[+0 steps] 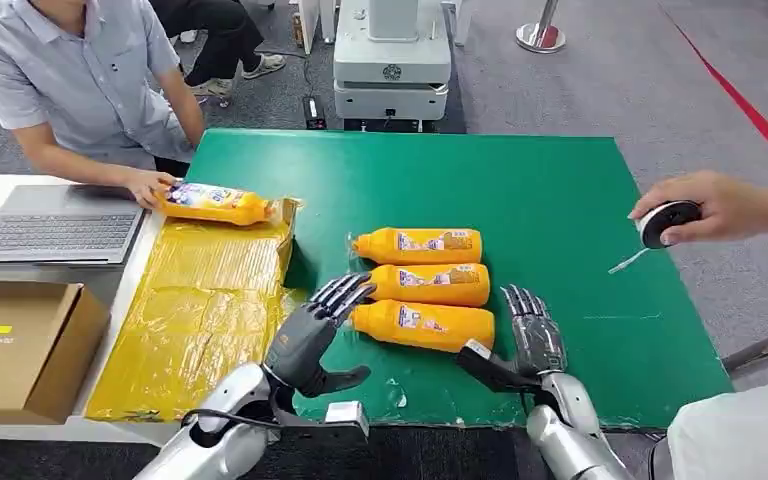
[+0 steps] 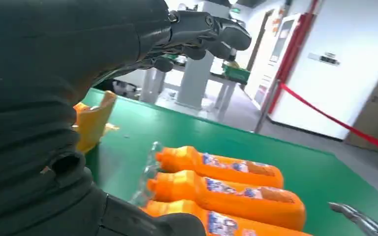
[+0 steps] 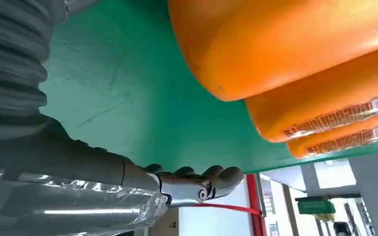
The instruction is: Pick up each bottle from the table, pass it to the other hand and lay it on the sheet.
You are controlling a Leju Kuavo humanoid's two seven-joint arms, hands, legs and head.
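Both hands (image 1: 312,335) (image 1: 530,335) empty, fingers (image 1: 345,291) spread

Even bright indoor light; wrist views softly blurred.

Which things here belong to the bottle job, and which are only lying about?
Job:
three orange bottles on the green table
fourth bottle on the yellow sheet
left robot hand
right robot hand

Lying about:
laptop
cardboard box

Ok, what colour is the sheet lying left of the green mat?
Yellow, a crinkly plastic sheet; the head view shows it best.
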